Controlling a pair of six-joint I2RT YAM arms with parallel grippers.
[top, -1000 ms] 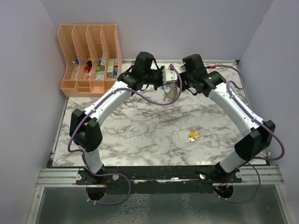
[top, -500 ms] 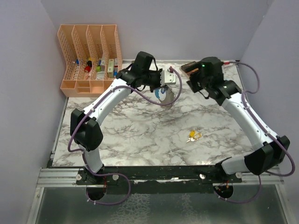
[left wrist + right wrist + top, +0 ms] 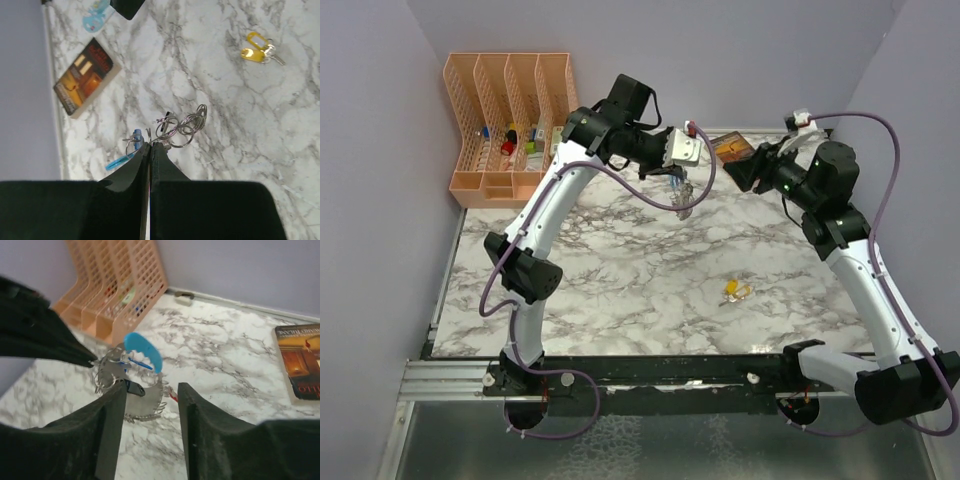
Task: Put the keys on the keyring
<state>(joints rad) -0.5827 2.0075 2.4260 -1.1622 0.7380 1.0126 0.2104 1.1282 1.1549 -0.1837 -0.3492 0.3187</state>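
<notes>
Fingertips of the left gripper [image 3: 150, 146] are pressed flat together, pinching the keyring [image 3: 176, 131] by its thin metal loops. From the wrist the bunch hangs off the tips toward 1 o'clock, with a blue piece at 9 o'clock. It seems to hang clear of the marble, though no view settles that.

In the top view the keyring [image 3: 682, 192] is at 12 o'clock. The right gripper [image 3: 152, 386] faces it from 3 o'clock, jaws parted, holding nothing. The light-blue curved piece and fanned grey metal show between its fingers.

Farther out, the yellow-tagged keys [image 3: 735, 291] lie alone at 4 o'clock. A book [image 3: 730, 148] is at 1 o'clock, and a peach organiser [image 3: 510, 120] stands at 10 o'clock.
</notes>
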